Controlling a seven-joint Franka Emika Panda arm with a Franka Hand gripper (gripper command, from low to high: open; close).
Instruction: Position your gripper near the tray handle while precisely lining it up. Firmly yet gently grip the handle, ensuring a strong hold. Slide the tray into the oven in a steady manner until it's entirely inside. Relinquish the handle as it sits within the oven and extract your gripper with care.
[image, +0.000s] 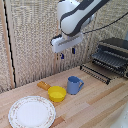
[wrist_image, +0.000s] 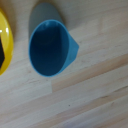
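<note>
We are hovering high above the wooden table (image: 100, 107), gripper (image: 66, 53) pointing down over the blue mug (image: 74, 85), holding nothing. The fingers are wide open, though the exterior view is coarse. The oven (image: 114, 55) is sitting at the exterior view's right, door open and dropped forward, with the tray (image: 111, 59) lying in its mouth, seemingly partly pulled out. So the tray is lying well to the exterior view's right of the jaws and lower; its long axis is running along the oven front. The handle is too small to make out, and the oven is getting cut off at the frame edge. The wrist view is showing only the mug, table, a yellow bowl (wrist_image: 4, 42) edge and a dark fingertip, no tray. A patterned plate (image: 32, 112) is sitting near the front.
</note>
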